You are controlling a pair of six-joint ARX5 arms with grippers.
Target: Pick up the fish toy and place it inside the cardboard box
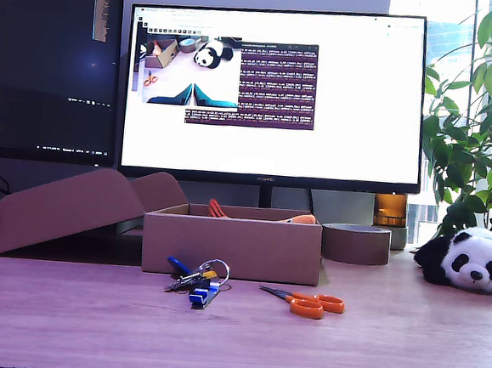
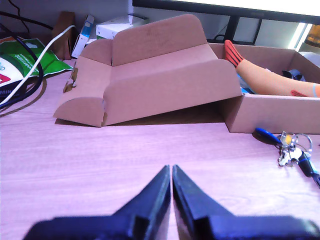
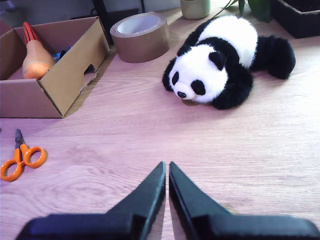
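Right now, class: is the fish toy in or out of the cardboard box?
In. The fish toy lies within the cardboard box walls, tail raised at one end.

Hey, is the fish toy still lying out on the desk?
No, the fish toy lies inside the cardboard box, its red tail poking above the rim.

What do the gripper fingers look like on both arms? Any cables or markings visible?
My first gripper and my second gripper look alike: two dark navy, smooth fingers tapering to sharp points from a broad dark base. No cables or markings show. The arms themselves are out of view.
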